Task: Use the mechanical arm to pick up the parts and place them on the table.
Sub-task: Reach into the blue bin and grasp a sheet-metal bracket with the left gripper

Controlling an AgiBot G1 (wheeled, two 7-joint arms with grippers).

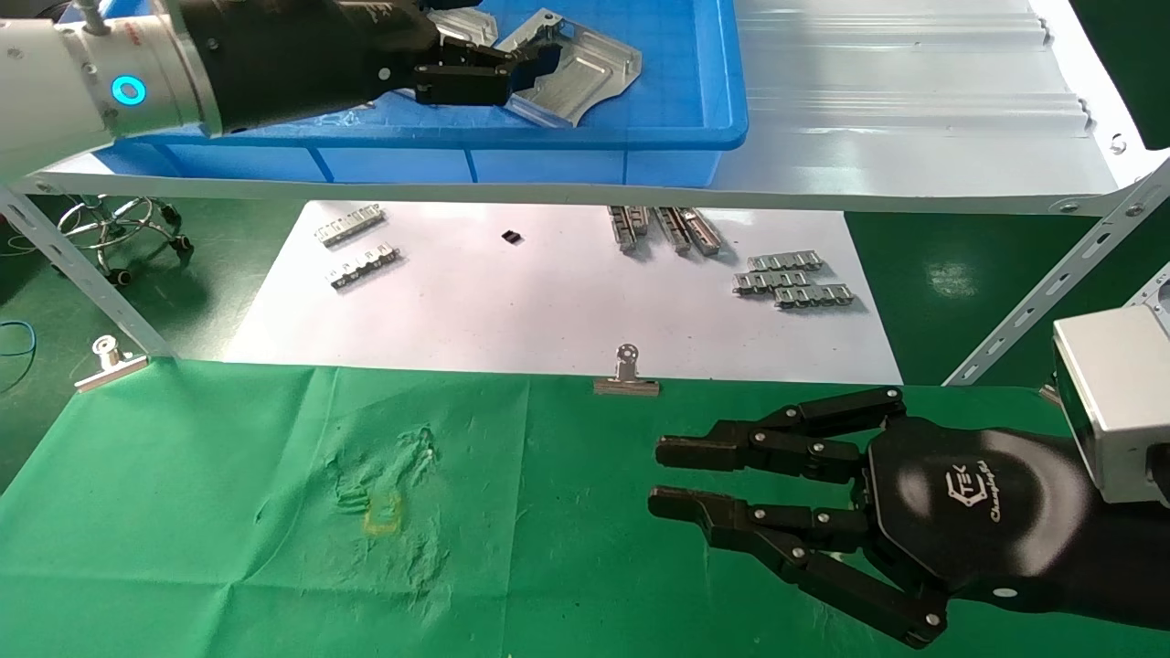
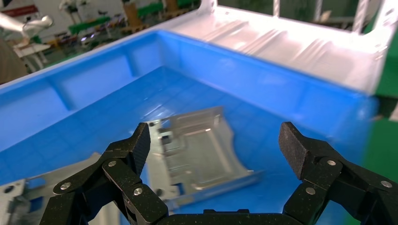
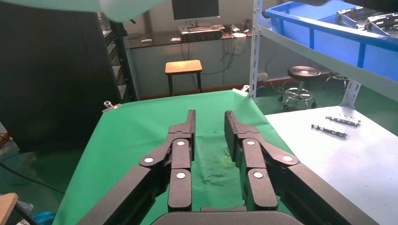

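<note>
My left arm [image 1: 82,87] reaches into the blue bin on the shelf. My left gripper [image 1: 530,71] is open and empty, just above a silvery plate part [image 1: 585,68] lying on the bin floor. In the left wrist view the gripper [image 2: 216,145] stands wide open with that part [image 2: 197,150] below and between the fingers, not touching. A second part [image 1: 462,23] lies behind, partly hidden by the arm; it also shows in the left wrist view [image 2: 23,199]. My right gripper [image 1: 656,475] hovers open and empty over the green table [image 1: 183,512], right of the yellow mark [image 1: 384,514].
The blue bin [image 1: 695,110] stands on a pale ribbed shelf [image 1: 914,91]. Below it, a white sheet [image 1: 548,302] holds toothed strips [image 1: 791,279]. Binder clips [image 1: 627,375] pin the cloth's far edge. A slanted shelf brace [image 1: 1051,283] stands at the right.
</note>
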